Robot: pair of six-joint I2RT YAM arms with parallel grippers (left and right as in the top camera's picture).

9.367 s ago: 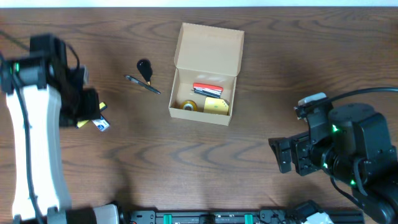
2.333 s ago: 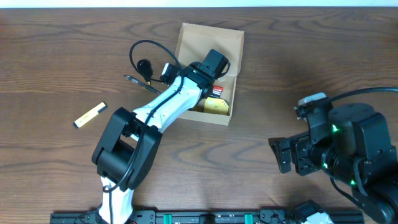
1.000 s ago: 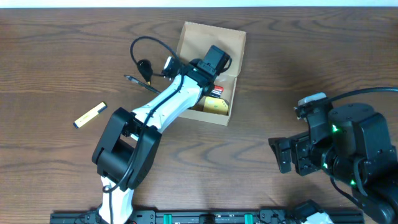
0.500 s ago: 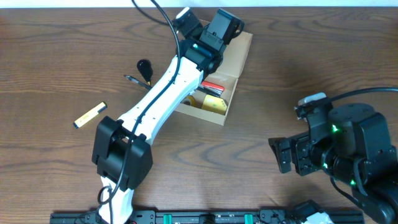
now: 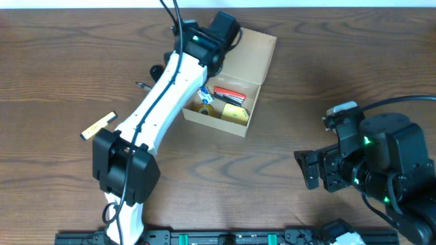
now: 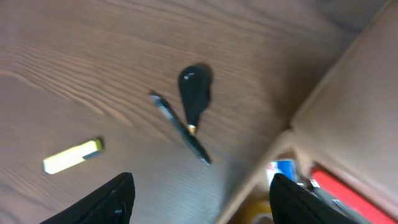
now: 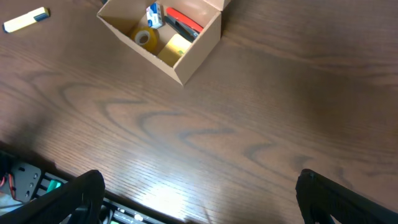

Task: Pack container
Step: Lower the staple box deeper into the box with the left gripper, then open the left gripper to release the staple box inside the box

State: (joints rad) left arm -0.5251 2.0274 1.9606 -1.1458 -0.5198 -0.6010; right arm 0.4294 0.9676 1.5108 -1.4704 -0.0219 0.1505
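The tan cardboard container [image 5: 216, 124] stands open at the table's middle back, its lid flap [image 5: 253, 53] tilted back. It holds a red item [image 5: 229, 94], a yellow pad [image 5: 234, 114], a tape roll [image 5: 206, 109] and a small blue-and-white item [image 5: 205, 94]. My left gripper [image 5: 216, 32] is open and empty, above the container's far left corner. In the left wrist view one jaw hangs over the table, the other over the container's inside. My right gripper [image 5: 310, 169] is open and empty at the front right; its wrist view shows the container [image 7: 202, 53].
A yellow highlighter [image 5: 99, 124] lies at the left and also shows in the left wrist view [image 6: 73, 155] and the right wrist view [image 7: 25, 20]. A black pen [image 6: 180, 127] and a black teardrop-shaped object [image 6: 194, 93] lie left of the container, partly under my left arm in the overhead view.
My left gripper rose out of the container and swung back and left, open. The blue-and-white item now lies inside. The container has turned slightly. The right arm has not moved.
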